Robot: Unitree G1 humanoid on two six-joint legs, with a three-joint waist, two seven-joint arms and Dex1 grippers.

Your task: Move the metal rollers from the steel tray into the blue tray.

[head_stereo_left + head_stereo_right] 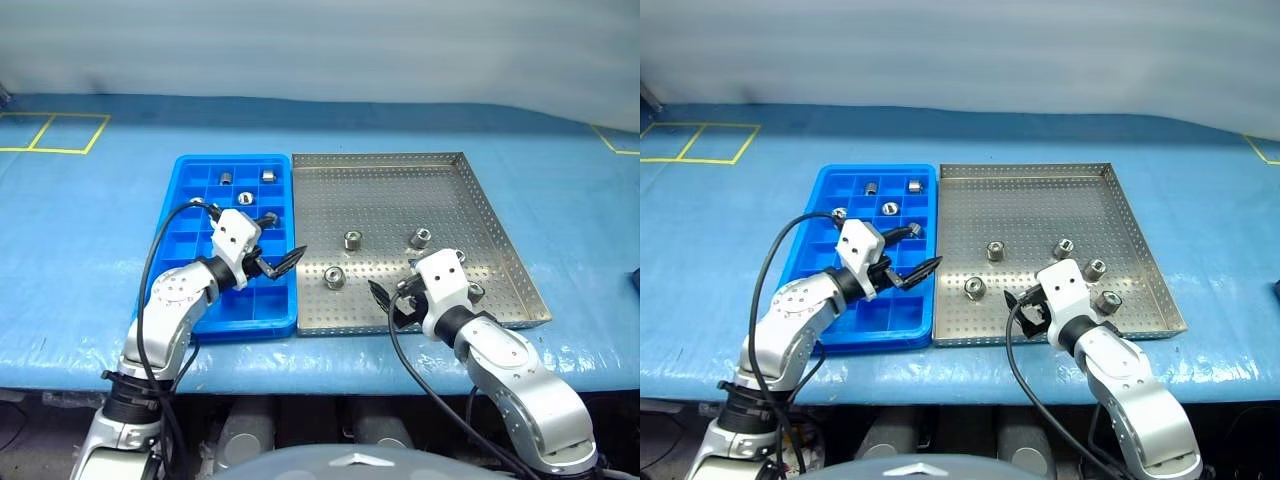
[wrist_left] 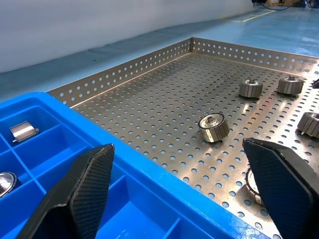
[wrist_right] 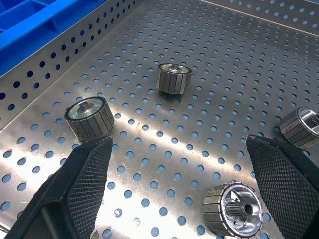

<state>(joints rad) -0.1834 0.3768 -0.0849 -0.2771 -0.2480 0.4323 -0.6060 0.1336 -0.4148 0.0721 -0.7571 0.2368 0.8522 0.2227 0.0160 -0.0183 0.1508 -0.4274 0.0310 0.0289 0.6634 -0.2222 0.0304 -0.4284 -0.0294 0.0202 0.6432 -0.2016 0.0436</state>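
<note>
The steel tray [image 1: 400, 185] lies right of the blue tray [image 1: 190, 190], rims touching. Several metal rollers [image 1: 352, 240] stand scattered on the steel tray's near half, others [image 1: 247, 198] sit in the blue tray's far compartments. My left gripper [image 1: 275, 245] hovers open over the blue tray's near right edge, pointing toward the steel tray, nothing between its fingers [image 2: 84, 189]. My right gripper [image 1: 392, 285] hangs open over the steel tray's near edge. In the right wrist view a roller [image 3: 233, 208] lies on the floor just ahead of the right gripper's fingers [image 3: 84, 184], untouched.
Both trays rest on a blue table cover [image 1: 90, 250]. Yellow tape lines [image 1: 60, 135] mark the far left corner. The table's front edge runs just behind my arms. A black cable [image 1: 160, 250] loops over the blue tray's left rim.
</note>
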